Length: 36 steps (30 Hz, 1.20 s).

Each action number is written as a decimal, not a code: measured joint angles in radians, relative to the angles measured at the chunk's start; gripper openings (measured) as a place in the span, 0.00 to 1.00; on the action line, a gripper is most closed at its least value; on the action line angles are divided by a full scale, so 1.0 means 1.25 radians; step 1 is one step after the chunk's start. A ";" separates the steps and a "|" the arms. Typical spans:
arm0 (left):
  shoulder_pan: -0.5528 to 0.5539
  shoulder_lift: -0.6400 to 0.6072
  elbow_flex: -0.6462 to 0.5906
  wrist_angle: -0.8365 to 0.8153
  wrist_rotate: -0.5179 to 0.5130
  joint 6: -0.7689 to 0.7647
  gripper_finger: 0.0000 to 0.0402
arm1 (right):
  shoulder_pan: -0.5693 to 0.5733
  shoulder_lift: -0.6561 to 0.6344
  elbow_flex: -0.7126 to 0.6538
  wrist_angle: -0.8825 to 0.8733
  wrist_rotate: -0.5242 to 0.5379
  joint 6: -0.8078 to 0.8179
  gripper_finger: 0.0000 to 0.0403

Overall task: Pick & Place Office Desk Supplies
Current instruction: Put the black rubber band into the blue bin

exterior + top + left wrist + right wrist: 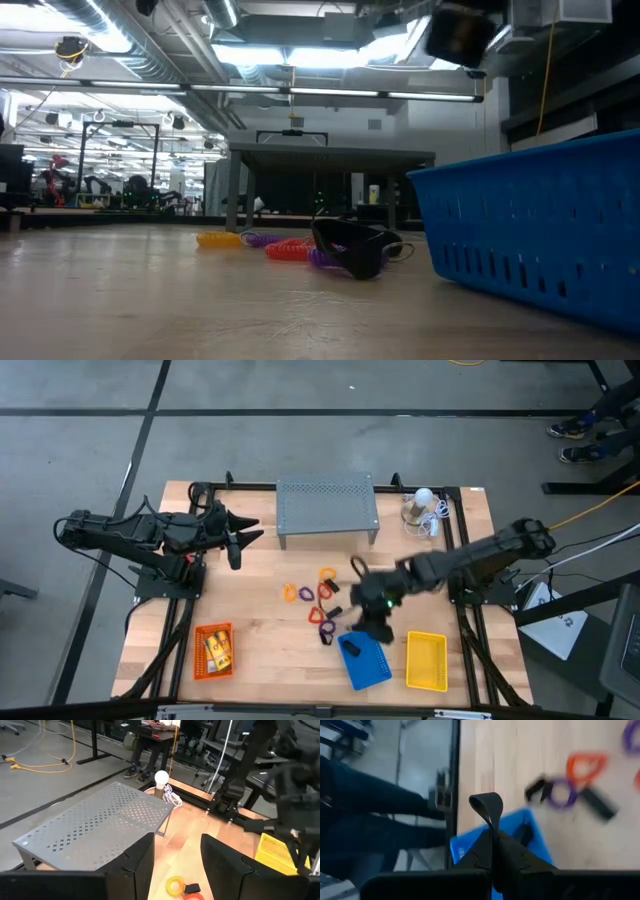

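The right gripper (pixel 493 836) fingers are pressed together, pinching a black clip (pixel 487 806) whose loop stands up beyond the tips, above the blue basket (pixel 366 661) near the table's front edge. Loops (pixel 322 597) lie mid-table; the yellow basket (pixel 427 661) sits beside. The left gripper (pixel 240 532) waits spread near the shelf (pixel 327 505).

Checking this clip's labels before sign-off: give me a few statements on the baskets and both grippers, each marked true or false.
1. The right gripper is shut on a black clip above the blue basket. True.
2. The orange basket is empty. False: it holds yellow-orange packets.
3. The left gripper is open, beside the grey perforated shelf. True.
4. The yellow basket lies between the orange and blue ones. False: it lies at the right end.
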<state>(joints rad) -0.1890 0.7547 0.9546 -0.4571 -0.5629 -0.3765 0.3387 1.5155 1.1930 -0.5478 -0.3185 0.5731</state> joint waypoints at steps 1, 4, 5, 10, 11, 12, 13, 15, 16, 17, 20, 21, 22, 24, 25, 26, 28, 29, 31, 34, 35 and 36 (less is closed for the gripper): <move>0.000 0.000 0.000 0.000 0.004 0.005 0.38 | 0.025 0.004 -0.011 0.015 0.012 0.029 0.01; 0.000 0.000 0.000 0.002 0.014 0.017 0.38 | 0.081 0.005 -0.065 0.070 0.042 0.125 0.01; 0.000 0.000 0.000 0.002 0.019 0.018 0.38 | 0.095 0.005 -0.084 0.098 0.057 0.155 0.01; 0.000 0.000 0.000 0.003 0.034 0.020 0.38 | 0.125 0.006 -0.151 0.146 0.110 0.248 0.01; 0.000 0.000 0.000 0.003 0.037 0.020 0.38 | 0.125 0.010 -0.162 0.152 0.116 0.262 0.01; 0.000 0.000 0.000 0.003 0.041 0.020 0.38 | 0.125 0.013 -0.170 0.150 0.118 0.272 0.01; 0.000 0.000 0.000 0.003 0.045 0.022 0.38 | 0.125 0.014 -0.179 0.145 0.118 0.278 0.01; 0.000 0.000 0.000 0.002 0.050 0.023 0.38 | 0.124 0.026 -0.189 0.151 0.117 0.290 0.01; 0.000 0.000 0.000 -0.001 0.050 0.023 0.38 | 0.124 0.032 -0.194 0.153 0.117 0.293 0.01; 0.000 0.001 0.000 -0.005 0.050 0.023 0.38 | 0.124 0.037 -0.200 0.148 0.111 0.292 0.01; 0.000 0.000 0.000 -0.014 0.051 0.022 0.38 | 0.125 0.058 -0.200 0.161 0.092 0.292 0.01; 0.000 0.001 0.000 -0.016 0.051 0.022 0.38 | 0.124 0.062 -0.200 0.157 0.088 0.292 0.01; 0.000 0.001 0.000 -0.015 0.051 0.023 0.38 | 0.123 0.068 -0.200 0.161 0.081 0.293 0.01; 0.000 0.000 0.000 -0.015 0.051 0.023 0.38 | 0.119 0.083 -0.200 0.168 0.072 0.302 0.02; 0.000 0.001 0.000 -0.015 0.051 0.023 0.38 | 0.118 0.088 -0.200 0.159 0.075 0.309 0.03; 0.000 0.000 0.000 -0.015 0.051 0.024 0.38 | 0.117 0.092 -0.200 0.159 0.085 0.317 0.05; 0.000 0.001 0.000 -0.015 0.051 0.025 0.38 | 0.114 0.095 -0.200 0.159 0.100 0.343 0.12; 0.000 0.000 0.000 -0.015 0.051 0.025 0.38 | 0.111 0.095 -0.200 0.156 0.100 0.347 0.16; 0.000 0.000 0.000 -0.015 0.051 0.026 0.38 | 0.106 0.095 -0.200 0.165 0.108 0.351 0.26; 0.000 0.000 0.000 -0.015 0.051 0.026 0.38 | 0.096 0.093 -0.200 0.164 0.106 0.351 0.41; 0.000 0.000 0.000 -0.015 0.051 0.026 0.38 | 0.093 0.093 -0.200 0.169 0.094 0.345 0.46; 0.000 0.000 0.000 -0.015 0.051 0.026 0.38 | 0.090 0.092 -0.200 0.170 0.082 0.337 0.51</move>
<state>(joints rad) -0.1890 0.7551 0.9546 -0.4762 -0.4992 -0.3439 0.4513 1.6310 0.9436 -0.3348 -0.2157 0.9947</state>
